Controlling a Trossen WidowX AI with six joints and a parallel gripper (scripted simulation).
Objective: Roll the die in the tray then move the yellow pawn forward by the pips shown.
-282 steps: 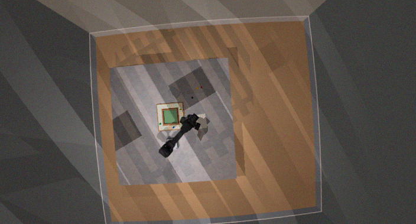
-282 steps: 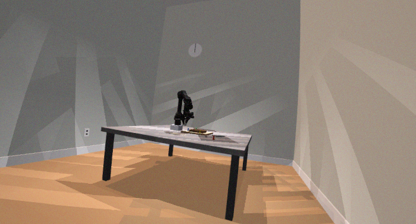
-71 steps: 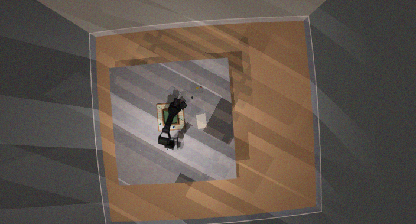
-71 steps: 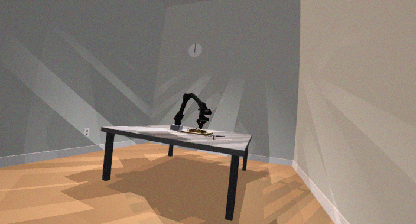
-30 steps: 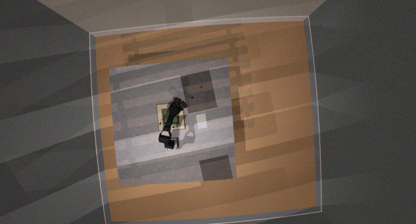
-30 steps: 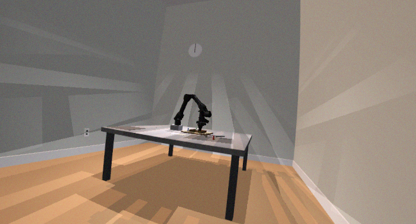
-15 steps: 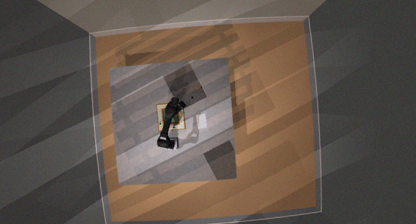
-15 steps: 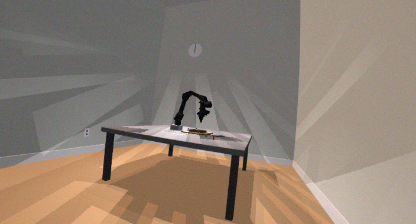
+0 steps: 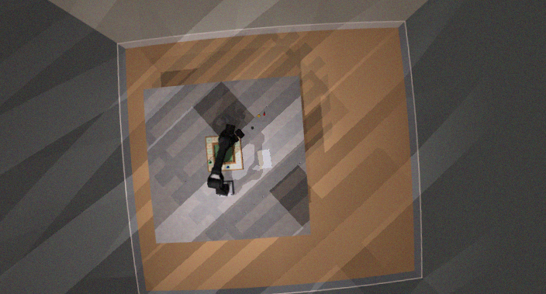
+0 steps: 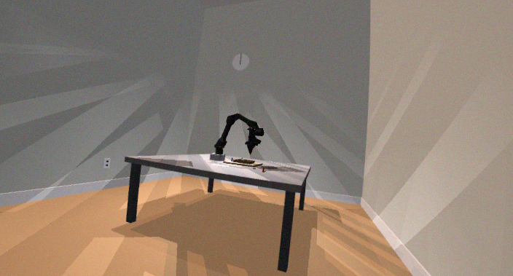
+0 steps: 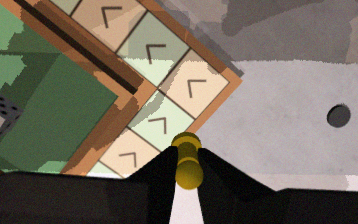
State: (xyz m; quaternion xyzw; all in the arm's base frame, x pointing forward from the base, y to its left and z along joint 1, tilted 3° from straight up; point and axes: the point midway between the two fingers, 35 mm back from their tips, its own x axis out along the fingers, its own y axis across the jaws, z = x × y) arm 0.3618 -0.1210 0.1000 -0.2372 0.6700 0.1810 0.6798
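Observation:
My gripper [image 10: 250, 153] [image 11: 186, 155] is shut on the yellow pawn [image 11: 188, 172], whose yellow tip [image 10: 250, 154] shows under the fingers. It holds the pawn above the board [image 9: 240, 156] [image 10: 233, 164] [image 11: 200, 100], clear of its surface. In the wrist view, the pawn overlaps the board's outer edge near a corner with arrow squares. The grey die [image 11: 1, 116] lies in the green tray [image 9: 229, 154] [image 11: 70, 100] at the board's middle. One of its faces shows one pip and a darker face shows several; I cannot tell which is on top.
A blue pawn [image 9: 228, 167] [image 10: 232, 159] and a green pawn [image 9: 210, 162] stand on the board. Off the board are a dark disc [image 9: 252, 127] [image 11: 339, 116], a small orange-yellow thing [image 9: 259, 115] and a red pawn [image 9: 264, 113] [image 10: 263, 170]. A pale card [image 9: 266, 159] lies beside the board.

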